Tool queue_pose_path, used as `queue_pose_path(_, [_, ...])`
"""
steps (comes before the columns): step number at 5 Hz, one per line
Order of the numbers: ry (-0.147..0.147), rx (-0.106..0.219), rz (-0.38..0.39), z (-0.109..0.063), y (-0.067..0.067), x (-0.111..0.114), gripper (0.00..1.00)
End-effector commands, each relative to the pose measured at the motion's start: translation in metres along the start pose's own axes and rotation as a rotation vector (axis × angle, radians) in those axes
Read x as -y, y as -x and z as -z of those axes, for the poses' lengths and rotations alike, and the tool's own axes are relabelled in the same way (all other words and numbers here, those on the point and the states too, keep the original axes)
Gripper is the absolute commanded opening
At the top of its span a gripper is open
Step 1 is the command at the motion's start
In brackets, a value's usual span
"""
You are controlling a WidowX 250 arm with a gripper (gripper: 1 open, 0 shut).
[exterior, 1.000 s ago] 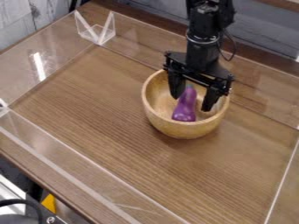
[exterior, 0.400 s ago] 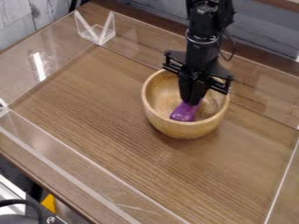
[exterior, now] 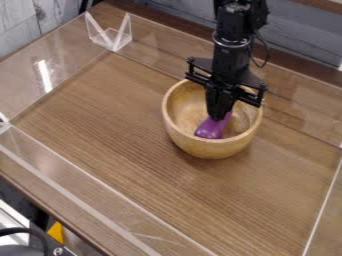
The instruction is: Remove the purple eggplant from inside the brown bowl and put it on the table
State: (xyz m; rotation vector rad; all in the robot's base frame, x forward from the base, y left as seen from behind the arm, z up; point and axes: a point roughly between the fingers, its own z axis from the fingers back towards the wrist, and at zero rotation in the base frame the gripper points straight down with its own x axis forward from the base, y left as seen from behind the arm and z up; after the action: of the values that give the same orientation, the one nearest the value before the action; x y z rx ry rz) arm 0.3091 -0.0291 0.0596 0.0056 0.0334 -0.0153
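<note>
The purple eggplant [exterior: 210, 128] lies inside the brown bowl [exterior: 187, 138], right of the table's [exterior: 107, 130] middle. My gripper [exterior: 221, 112] points straight down into the bowl with its black fingers [exterior: 215, 104] drawn together on the eggplant's upper end. Only the lower, fatter end of the eggplant shows below the fingers, and it still rests in the bowl.
Clear acrylic walls [exterior: 80, 215] run along the table's front and left edges. A folded clear stand [exterior: 107, 32] sits at the back left. Bare wood lies left of and in front of the bowl.
The fingers, spread wide on either side of the eggplant a second ago, have come together on it. The arm has stayed in place over the bowl.
</note>
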Motion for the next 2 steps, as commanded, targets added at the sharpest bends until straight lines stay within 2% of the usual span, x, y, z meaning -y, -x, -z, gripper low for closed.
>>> queue_pose_path(1, [0.001,0.064,-0.014,-0.0298,-0.0106,-0.0045,0.0])
queue_pose_path(2, [0.0,0.068,-0.026,-0.0372,-0.0139,-0.0081,0.0])
